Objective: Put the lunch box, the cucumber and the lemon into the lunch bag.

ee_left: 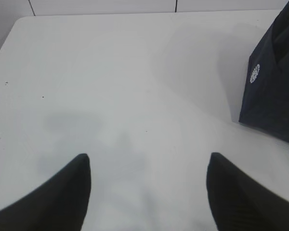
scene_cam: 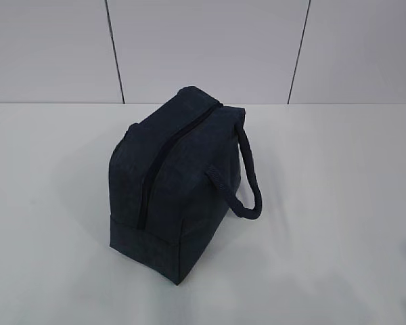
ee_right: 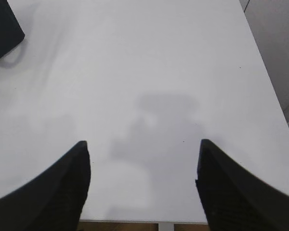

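The dark navy lunch bag (scene_cam: 172, 186) stands on the white table (scene_cam: 338, 203), its top zipper closed and its rope handle (scene_cam: 249, 179) hanging to the right. Part of the bag shows at the right edge of the left wrist view (ee_left: 274, 82) and at the top left corner of the right wrist view (ee_right: 2, 29). My left gripper (ee_left: 147, 161) is open and empty above bare table, left of the bag. My right gripper (ee_right: 143, 147) is open and empty near the table's front edge. The lunch box, the cucumber and the lemon are out of view. Neither gripper shows in the exterior view.
A grey panelled wall (scene_cam: 203, 47) stands behind the table. The table's front edge (ee_right: 144, 222) lies just under my right gripper. The table's right edge (ee_right: 267, 82) and a rounded far left corner (ee_left: 19, 21) are in view.
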`<state>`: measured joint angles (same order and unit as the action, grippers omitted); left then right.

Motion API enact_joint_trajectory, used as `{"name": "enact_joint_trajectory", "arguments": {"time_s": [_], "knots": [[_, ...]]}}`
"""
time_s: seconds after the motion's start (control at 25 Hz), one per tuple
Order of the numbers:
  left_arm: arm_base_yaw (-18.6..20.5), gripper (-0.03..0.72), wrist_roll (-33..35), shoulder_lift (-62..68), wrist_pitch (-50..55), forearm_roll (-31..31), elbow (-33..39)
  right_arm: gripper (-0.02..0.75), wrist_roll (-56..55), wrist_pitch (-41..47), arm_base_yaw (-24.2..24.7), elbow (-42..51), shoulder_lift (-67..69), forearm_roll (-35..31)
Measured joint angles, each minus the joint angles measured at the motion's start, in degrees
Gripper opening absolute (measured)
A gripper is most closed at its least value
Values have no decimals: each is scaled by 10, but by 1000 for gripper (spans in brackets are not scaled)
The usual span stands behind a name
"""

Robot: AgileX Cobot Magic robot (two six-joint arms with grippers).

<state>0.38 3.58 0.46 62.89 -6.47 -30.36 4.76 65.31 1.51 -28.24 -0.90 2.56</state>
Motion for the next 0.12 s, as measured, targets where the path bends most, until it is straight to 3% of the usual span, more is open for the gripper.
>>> {"name": "enact_joint_trajectory", "arguments": {"time_s": [0.12], "knots": [[0, 530, 0, 0, 0, 0, 0, 541, 0, 0, 0, 0, 0, 0]]}}
